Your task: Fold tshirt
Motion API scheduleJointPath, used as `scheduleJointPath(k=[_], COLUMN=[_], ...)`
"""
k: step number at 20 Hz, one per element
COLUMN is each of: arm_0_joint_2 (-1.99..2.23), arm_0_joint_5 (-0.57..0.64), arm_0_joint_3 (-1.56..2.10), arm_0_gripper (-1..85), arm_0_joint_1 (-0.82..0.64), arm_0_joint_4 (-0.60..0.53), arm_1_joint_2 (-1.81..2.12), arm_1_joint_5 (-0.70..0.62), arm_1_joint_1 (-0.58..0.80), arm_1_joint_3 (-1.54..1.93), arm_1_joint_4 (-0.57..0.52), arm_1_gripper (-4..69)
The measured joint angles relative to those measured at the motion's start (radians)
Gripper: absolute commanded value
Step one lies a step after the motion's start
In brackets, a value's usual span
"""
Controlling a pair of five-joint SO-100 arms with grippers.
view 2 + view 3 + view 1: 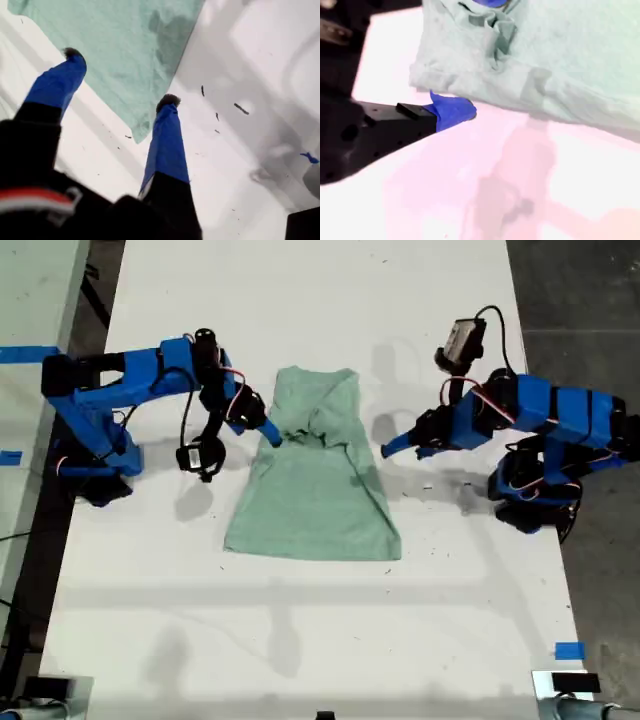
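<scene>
— What is seen in the exterior view?
— The tshirt (315, 490) is laid on the white table (300, 640), midway between its long edges. It is bunched where my first gripper (270, 433) is set on it. My second gripper (393, 448) is held just beside the cloth edge on the exterior view's right, apart from it. Bare table is left all around the cloth. A blue tape mark (569, 650) is stuck near the table's corner at the exterior view's lower right.
— And the first wrist view?
— The two fingers (167, 135) of my first gripper (120, 77) are spread apart over a corner of the tshirt (125, 45).
— The second wrist view?
— Only one finger (452, 111) is shown above bare table, near the tshirt (560, 60). It cannot be told whether my second gripper is apart or together.
</scene>
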Motion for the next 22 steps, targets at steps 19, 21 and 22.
scheduleJointPath(k=[19, 21, 22], arm_0_joint_2=[0.290, 0.290, 0.290], arm_0_joint_5=[-0.344, -0.344, -0.344], arm_0_joint_3=[0.502, 0.514, 0.522], arm_0_gripper=[26.3, 26.1, 26.1], arm_0_joint_1=[0.291, 0.291, 0.291], arm_0_joint_4=[-0.233, -0.235, -0.242], arm_1_joint_2=[-0.436, -0.485, -0.522], arm_1_joint_5=[0.262, 0.264, 0.265], arm_1_joint_1=[-0.347, -0.347, -0.348], arm_1_joint_3=[0.321, 0.314, 0.308], arm_1_joint_4=[-0.561, -0.629, -0.647], arm_1_gripper=[20.0, 10.2, 1.5])
